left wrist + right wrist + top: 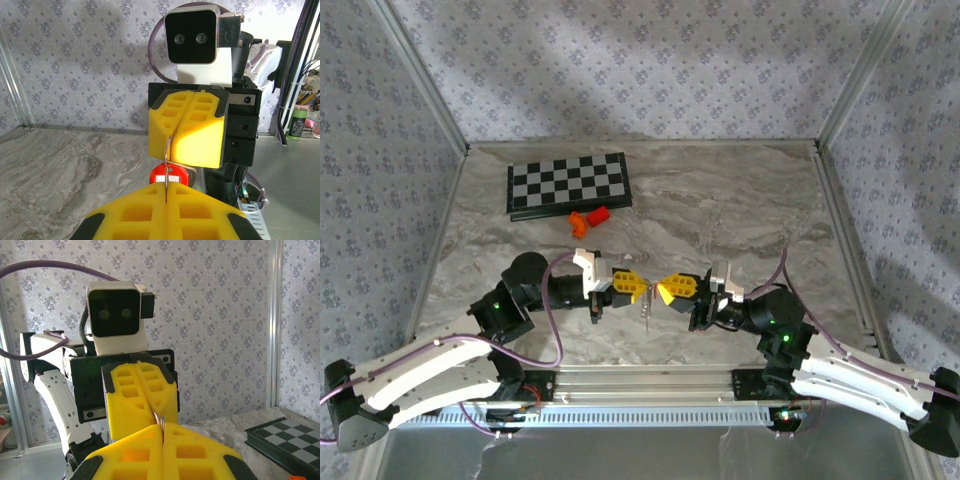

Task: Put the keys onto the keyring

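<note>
**Left tool** (638, 285): set at 9 o'clock of the worktop's (740, 200) near-centre, with the tip turned toward 3 o'clock. The yellow fingers (135, 210) are pressed together, and the thin wire ring (167, 150) is pinched in their seam.

**Right tool** (667, 290): set at 3 o'clock of the same spot, tip to tip with the left tool and just apart from it. Its fingers are pressed together too, and the upper end of the wire ring is seen entering their seam.

**Keyring** (172, 175): held off the worktop between the two tools. The red tag is seen just below the ring, at 6 o'clock of the right tool's tips.

**Silver sliver** (647, 312): seen hanging at 6 o'clock of the gap between the tools. Whether it is key or wire cannot be told.

**Chessboard** (568, 185): laid flat at 11 o'clock of the tools, well apart from them.

**Orange blocks** (588, 218): two are noted just beside the chessboard's near edge, at 11 o'clock of the tools.
</note>
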### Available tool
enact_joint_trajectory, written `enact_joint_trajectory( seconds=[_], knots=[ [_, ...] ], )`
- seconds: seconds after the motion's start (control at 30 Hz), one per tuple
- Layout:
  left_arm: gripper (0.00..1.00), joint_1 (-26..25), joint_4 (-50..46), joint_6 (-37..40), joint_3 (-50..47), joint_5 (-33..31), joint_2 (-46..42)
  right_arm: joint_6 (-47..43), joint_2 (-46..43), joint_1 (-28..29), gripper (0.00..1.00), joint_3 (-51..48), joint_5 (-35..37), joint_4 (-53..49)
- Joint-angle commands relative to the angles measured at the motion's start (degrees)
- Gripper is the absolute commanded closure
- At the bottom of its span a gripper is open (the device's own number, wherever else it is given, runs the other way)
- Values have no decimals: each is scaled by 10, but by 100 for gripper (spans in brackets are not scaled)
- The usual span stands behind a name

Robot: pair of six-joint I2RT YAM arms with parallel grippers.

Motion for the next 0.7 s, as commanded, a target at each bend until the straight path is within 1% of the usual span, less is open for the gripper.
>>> enact_joint_trajectory(
  seconds=[0.0, 0.67],
  knots=[
    [100, -3, 18, 5, 20, 12, -4, 3, -2, -4, 100, -2, 5, 20],
    [100, -4, 17, 6, 23, 11, -3, 1, 1, -2, 100, -2, -8, 22]
  ],
)
